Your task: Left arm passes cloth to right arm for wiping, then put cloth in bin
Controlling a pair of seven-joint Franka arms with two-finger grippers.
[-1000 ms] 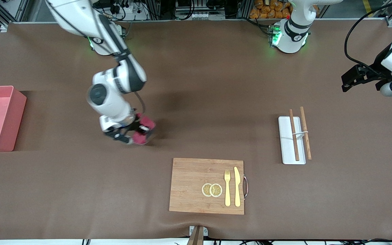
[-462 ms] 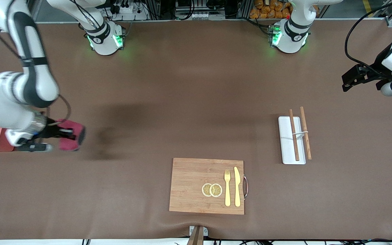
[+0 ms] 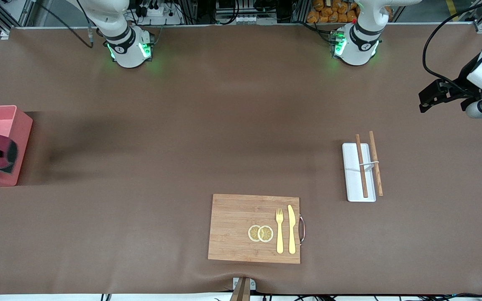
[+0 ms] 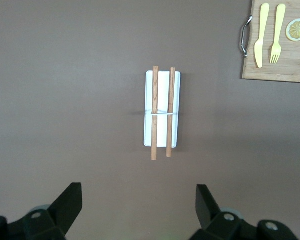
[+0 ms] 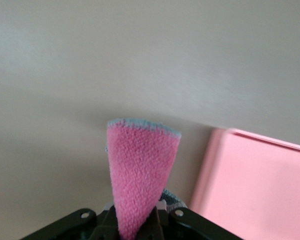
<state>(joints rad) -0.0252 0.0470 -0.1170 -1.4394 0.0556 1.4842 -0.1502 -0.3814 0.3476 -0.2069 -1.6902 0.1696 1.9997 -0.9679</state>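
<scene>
Table [image 3: 224, 125]: brown mat covering the whole surface. Bin [image 3: 15, 125] sits at the edge on the right arm's end, about midway along that edge. Wooden board [image 3: 232, 234] lies close to the middle of the edge nearest the front camera, handle toward the left arm's end. White tray [image 3: 352, 179] toward the left arm's end, farther from that edge than the board. Both arm bases stand along the robots' edge.

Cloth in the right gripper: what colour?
Magenta-pink, fuzzy, with a thin grey-blue edge. The cloth shows best in the right wrist view.
</scene>
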